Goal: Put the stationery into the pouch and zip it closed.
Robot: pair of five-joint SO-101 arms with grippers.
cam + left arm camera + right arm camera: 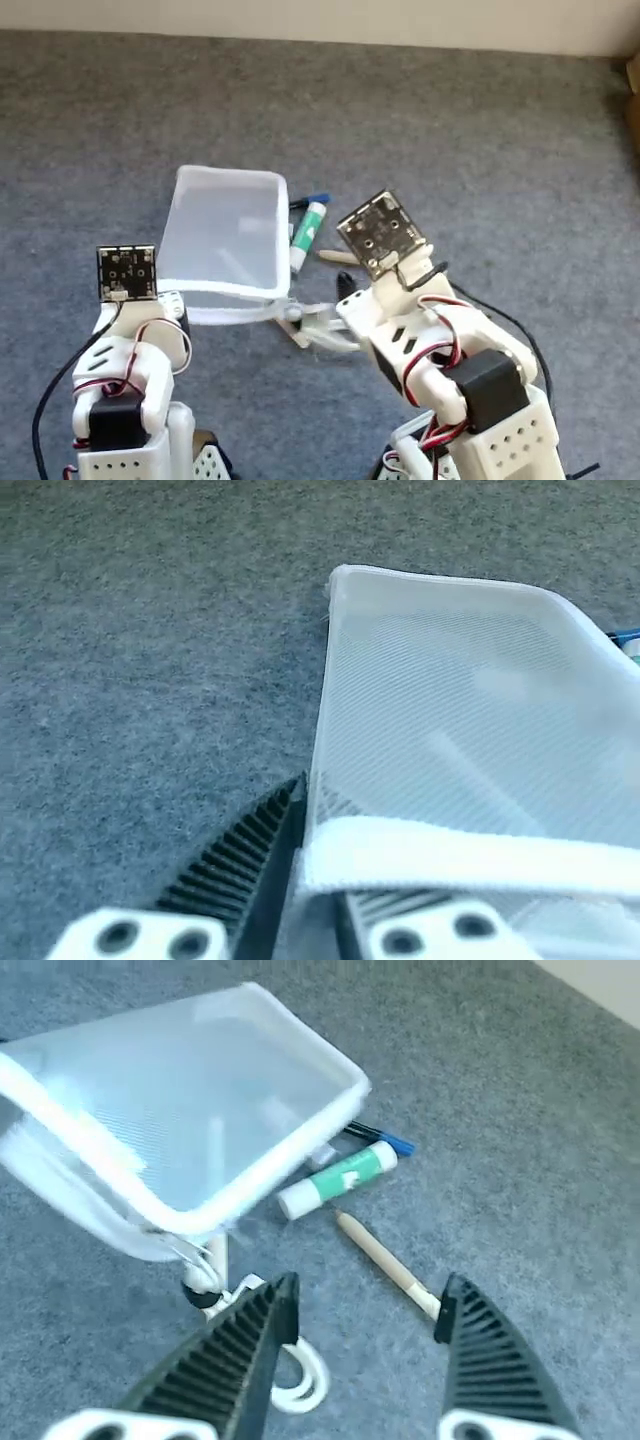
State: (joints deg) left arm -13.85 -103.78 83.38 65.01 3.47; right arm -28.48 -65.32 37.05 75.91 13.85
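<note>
1. The left gripper (318, 895) has its black ridged fingers pressed close on the near edge of the white translucent mesh pouch (470, 710), with the pouch's thick white rim band lying across them.
2. The right gripper (368, 1295) is spread wide and holds nothing. It hangs over the grey carpet (480, 150), and in its own wrist view one end of the pale wooden pencil (385, 1257) lies in the gap between its two ridged fingers (240, 1345).
3. In the high view the pouch (225, 235) lies flat on the carpet at about 10 o'clock from the frame's centre, with the left arm at its 7 o'clock corner.
4. The green-and-white cylindrical glue stick (307, 235) lies on the carpet at 3 o'clock of the pouch, just beside its long edge and roughly parallel to it.
5. The dark pen with a blue cap (312, 200) lies at 12 o'clock of the glue stick. One end reaches the pouch's edge, and whether it goes underneath cannot be told.
6. The pencil (335, 257) lies at 4 o'clock of the glue stick, near it but not clearly touching.
7. A white looped piece with a small metal ring (290, 1380) lies at 5 o'clock of the pouch, close to its corner and below the right gripper. What it is, and whether it is joined to the pouch, cannot be told.
8. A pale stick-like item and a small pale block show through the pouch's mesh.
</note>
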